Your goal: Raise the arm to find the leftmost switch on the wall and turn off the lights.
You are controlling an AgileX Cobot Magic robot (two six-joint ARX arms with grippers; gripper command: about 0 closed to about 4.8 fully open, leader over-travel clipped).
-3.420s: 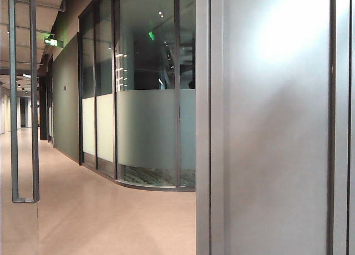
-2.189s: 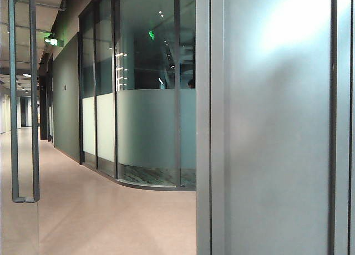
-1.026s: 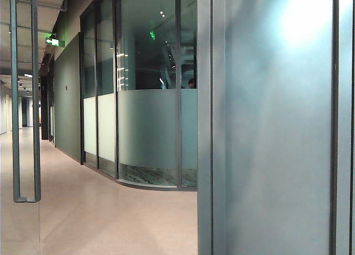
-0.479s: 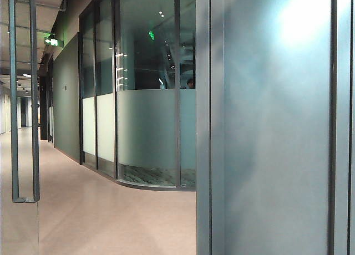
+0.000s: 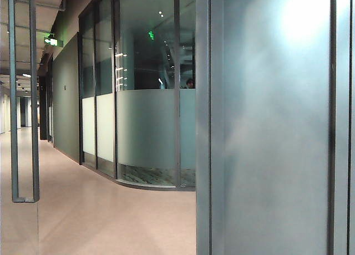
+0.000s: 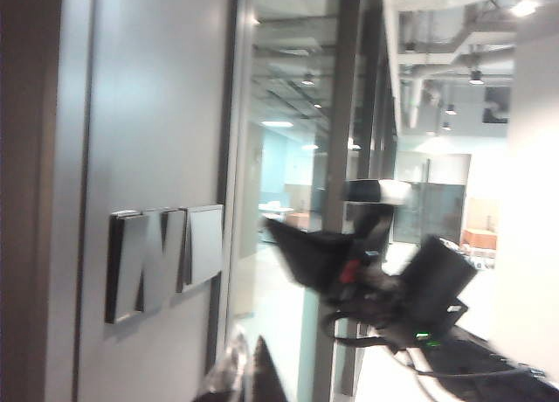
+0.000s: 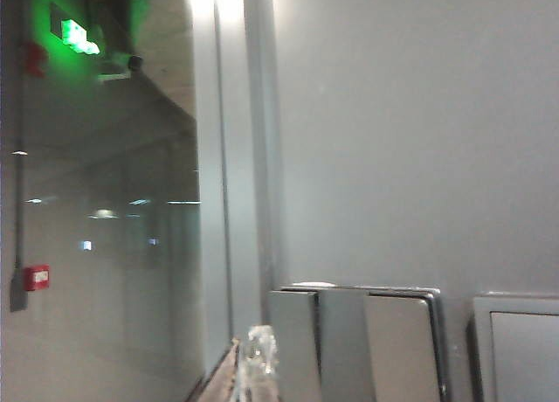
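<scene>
Switch plate (image 7: 354,341), a flat grey panel of three tall rectangular rockers side by side, sat flush on the smooth grey wall (image 7: 410,140), with a second plate (image 7: 517,345) just beside it away from the wall's open side. Its leftmost rocker (image 7: 293,345) lay nearest the wall's edge, where a metal frame post (image 7: 229,157) met the glass. The right gripper (image 7: 249,371) showed only as a blurred clear tip and a dark edge just below that rocker; whether its fingers were apart or held anything could not be told. In the left wrist view the same three-rocker plate (image 6: 162,260) stood out from the wall, and the left gripper (image 6: 236,376) appeared only as a blurred tip under it, its opening unreadable. Beyond the wall's edge the corridor floor (image 5: 94,216) lay open.
</scene>
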